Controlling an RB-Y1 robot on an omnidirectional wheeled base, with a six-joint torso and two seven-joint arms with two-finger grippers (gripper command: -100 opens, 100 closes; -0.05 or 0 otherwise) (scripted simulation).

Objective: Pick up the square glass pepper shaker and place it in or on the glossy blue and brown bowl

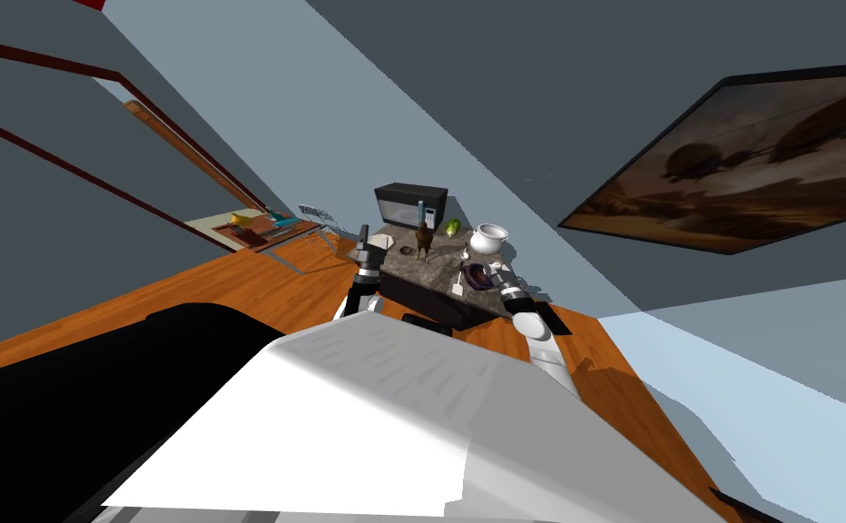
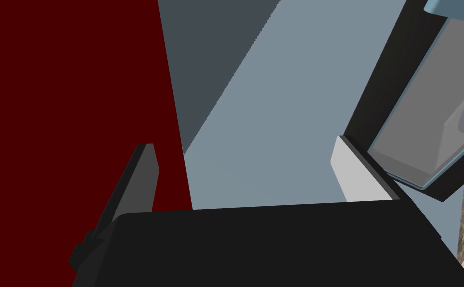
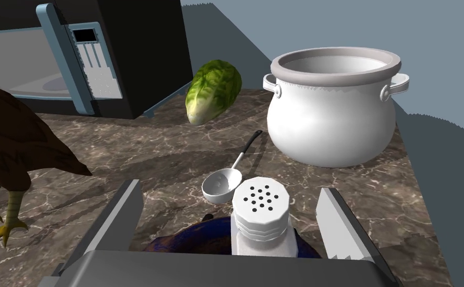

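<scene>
The pepper shaker (image 3: pixel 262 234), clear-bodied with a white perforated cap, stands upright between the fingers of my right gripper (image 3: pixel 227 189). The fingers are open and a gap shows on both sides of it. It is closer to the light finger (image 3: pixel 338 224) than to the other. Just under it shows the glossy blue and brown bowl (image 3: pixel 186 241). The gripper's dark body hides the shaker's base, so I cannot tell whether it rests in the bowl. In the head view the bowl (image 1: pixel 477 277) sits at the counter's right front, with my right gripper (image 1: pixel 500 271) beside it.
On the dark marbled counter (image 3: pixel 151 149) lie a small ladle (image 3: pixel 221 184), a white pot (image 3: pixel 333 112), a green lettuce (image 3: pixel 213 89), a black microwave (image 3: pixel 101 50) and a brown bird figure (image 3: pixel 12 144). My left gripper (image 1: pixel 364 238) is raised and open by the counter's left end.
</scene>
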